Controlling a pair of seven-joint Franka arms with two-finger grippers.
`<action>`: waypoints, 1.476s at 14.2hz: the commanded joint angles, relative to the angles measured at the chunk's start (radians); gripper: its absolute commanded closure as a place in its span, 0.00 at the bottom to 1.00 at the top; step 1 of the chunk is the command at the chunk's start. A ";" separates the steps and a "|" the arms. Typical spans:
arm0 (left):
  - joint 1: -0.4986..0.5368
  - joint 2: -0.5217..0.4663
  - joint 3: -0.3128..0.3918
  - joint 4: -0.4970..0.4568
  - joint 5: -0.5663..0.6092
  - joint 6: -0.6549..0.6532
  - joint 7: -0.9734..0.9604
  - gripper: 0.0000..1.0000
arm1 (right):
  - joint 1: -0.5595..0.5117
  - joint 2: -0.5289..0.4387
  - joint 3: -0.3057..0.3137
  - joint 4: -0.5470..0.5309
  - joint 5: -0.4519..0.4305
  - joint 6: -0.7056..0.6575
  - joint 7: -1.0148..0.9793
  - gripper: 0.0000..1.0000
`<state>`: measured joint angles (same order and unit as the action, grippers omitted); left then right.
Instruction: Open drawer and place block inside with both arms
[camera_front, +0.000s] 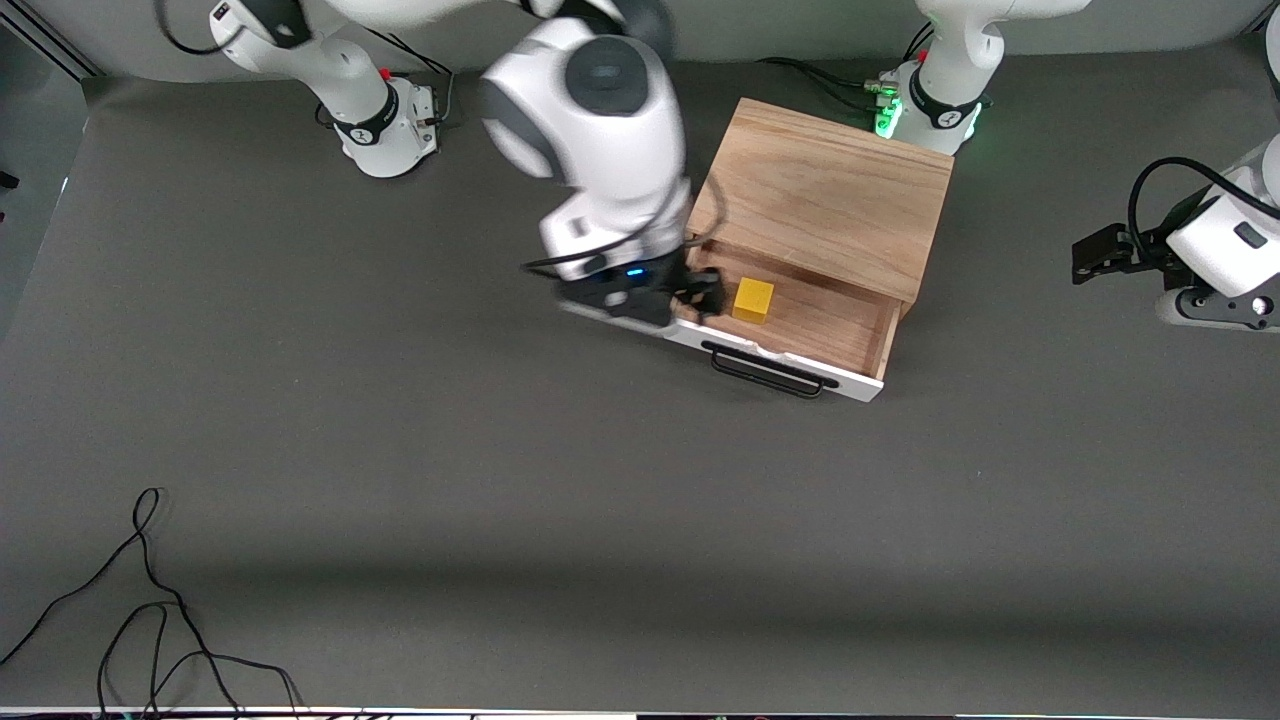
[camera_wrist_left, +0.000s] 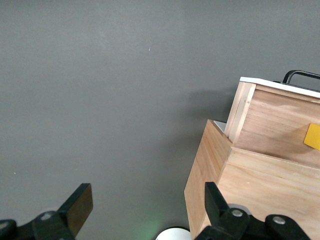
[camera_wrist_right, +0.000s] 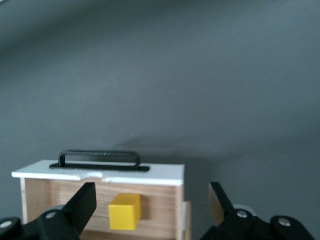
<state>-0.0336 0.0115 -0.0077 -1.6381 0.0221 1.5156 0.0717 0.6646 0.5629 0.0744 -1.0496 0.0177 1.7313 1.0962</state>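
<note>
Cables (camera_front: 150, 600): loose black loops on the grey table (camera_front: 500, 480), nearest the front camera, at about 7 o'clock in the front view.
Cabinet (camera_front: 830, 190): light oak box between the two bases, tilted, its front facing between 6 and 7 o'clock in the front view.
Right arm (camera_front: 590, 110): reaches from its base at 11 o'clock across to the cabinet's front corner at the right arm's end.
Left arm (camera_front: 1225, 240): waits well apart from the cabinet, toward its own end of the table.
Drawer (camera_front: 800, 325): pulled out, white front panel and black bar handle (camera_front: 765, 372) toward the front camera; its long axis runs along the panel.
Right gripper (camera_front: 690, 290): high over the drawer's end nearest the right arm, fingers (camera_wrist_right: 82, 202) spread apart and holding nothing.
Left gripper (camera_front: 1085, 255): over bare table, fingers (camera_wrist_left: 77, 205) apart, empty.
Block (camera_front: 753, 300): yellow cube resting on the drawer floor, clear of the fingers.
Key relation: block lies well below the right gripper, toward 3 o'clock from it in the front view; the right arm is much the nearer.
Judgement: block appears placed; the right gripper is already well above the drawer wall.
</note>
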 joint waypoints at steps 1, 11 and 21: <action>-0.020 -0.016 0.015 0.001 -0.005 0.003 0.000 0.00 | -0.187 -0.229 0.010 -0.261 0.091 0.010 -0.236 0.00; -0.008 -0.018 0.012 0.009 -0.004 -0.002 0.000 0.00 | -0.543 -0.580 -0.102 -0.589 0.094 -0.064 -0.777 0.00; 0.001 -0.007 0.015 0.012 -0.005 0.008 -0.001 0.00 | -0.746 -0.549 0.085 -0.540 0.010 -0.137 -0.842 0.00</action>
